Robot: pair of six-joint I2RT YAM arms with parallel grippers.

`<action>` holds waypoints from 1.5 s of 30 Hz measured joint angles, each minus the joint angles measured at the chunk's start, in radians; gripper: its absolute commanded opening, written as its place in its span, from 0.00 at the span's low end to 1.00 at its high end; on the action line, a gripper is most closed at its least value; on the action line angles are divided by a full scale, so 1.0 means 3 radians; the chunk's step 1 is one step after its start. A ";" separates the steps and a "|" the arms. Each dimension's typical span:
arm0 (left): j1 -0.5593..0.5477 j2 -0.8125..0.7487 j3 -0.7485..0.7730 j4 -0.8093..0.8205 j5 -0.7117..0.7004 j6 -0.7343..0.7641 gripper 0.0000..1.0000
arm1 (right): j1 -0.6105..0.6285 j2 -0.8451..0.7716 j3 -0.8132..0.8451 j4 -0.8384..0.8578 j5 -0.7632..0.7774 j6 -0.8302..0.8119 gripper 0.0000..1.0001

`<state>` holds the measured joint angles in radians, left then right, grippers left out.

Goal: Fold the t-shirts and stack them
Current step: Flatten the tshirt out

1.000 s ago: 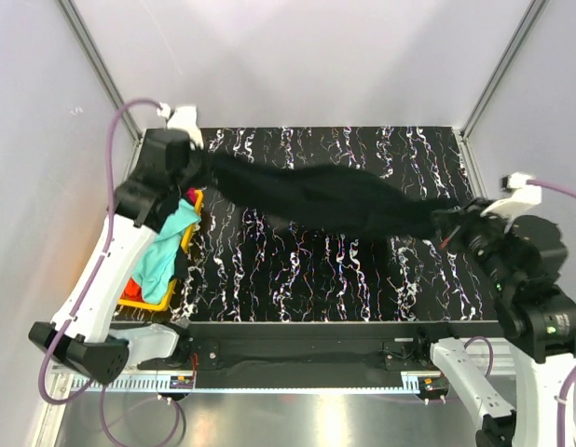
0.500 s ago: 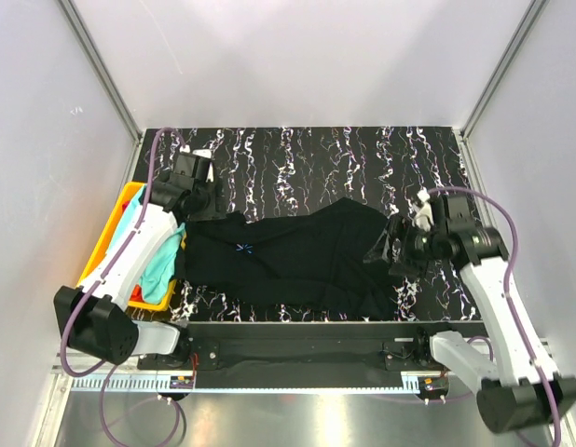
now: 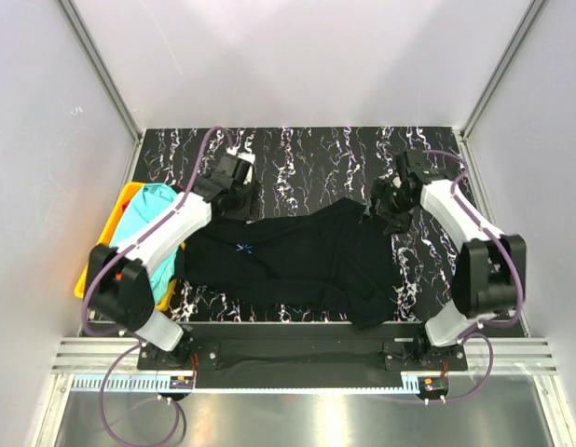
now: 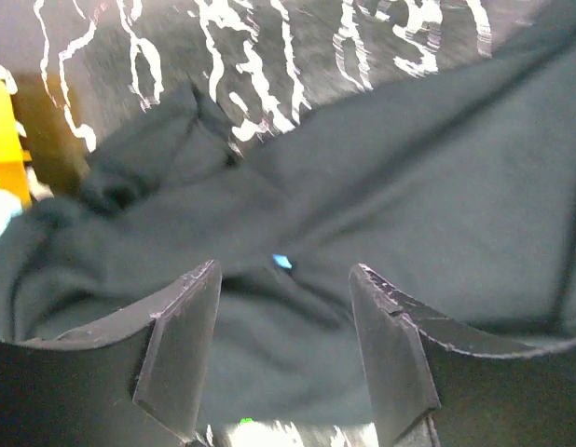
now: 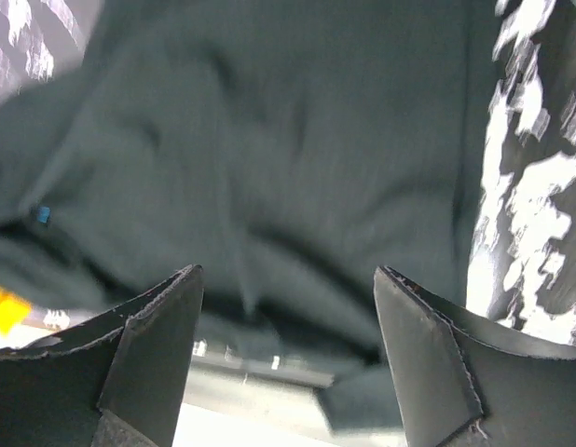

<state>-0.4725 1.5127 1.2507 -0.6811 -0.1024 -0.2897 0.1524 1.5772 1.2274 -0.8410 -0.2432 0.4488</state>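
Wrinkles in black shirt centre frame; left tool, right tool open, empty. Fold could go crooked.

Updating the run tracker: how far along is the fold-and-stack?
Done: the black t-shirt lies spread on the table, its near-right corner rumpled. In hand: nothing; the left gripper and right gripper are open above its far edge. Left: every fold, the turquoise t-shirt in the yellow bin, and the stacking.
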 measured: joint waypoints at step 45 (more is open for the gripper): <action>0.0575 0.1598 0.0795 0.0282 0.0042 0.0108 0.00 | 0.0018 0.1901 0.1330 0.0403 0.0955 -0.0487 0.00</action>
<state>-0.3000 1.9923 1.4891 -0.5964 -0.0898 -0.2573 0.1577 2.1475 1.6264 -0.7200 0.0433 0.3027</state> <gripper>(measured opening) 0.046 0.017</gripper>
